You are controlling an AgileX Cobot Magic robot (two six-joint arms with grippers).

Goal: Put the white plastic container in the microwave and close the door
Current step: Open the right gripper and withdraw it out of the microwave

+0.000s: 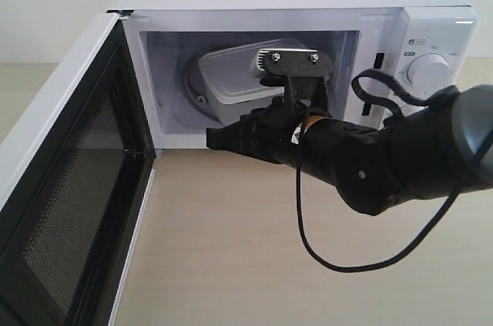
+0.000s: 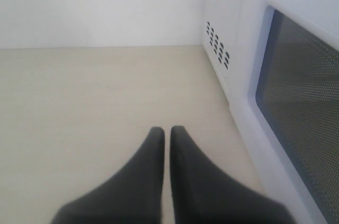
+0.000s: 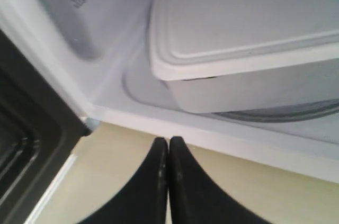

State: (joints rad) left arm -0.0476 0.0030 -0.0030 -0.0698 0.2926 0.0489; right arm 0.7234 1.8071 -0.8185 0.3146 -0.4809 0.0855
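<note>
Jaws pressed together and empty, the right gripper (image 3: 168, 142) hangs just short of the white plastic container (image 3: 243, 28), whose near edge would not foul the door (image 1: 69, 210) beside it on closing.

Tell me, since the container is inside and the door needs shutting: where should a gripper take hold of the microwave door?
Probably the free edge of the door, far from the hinge, approached from its outer face. It stands swung wide open, and the shut left gripper sits beside that face.
</note>
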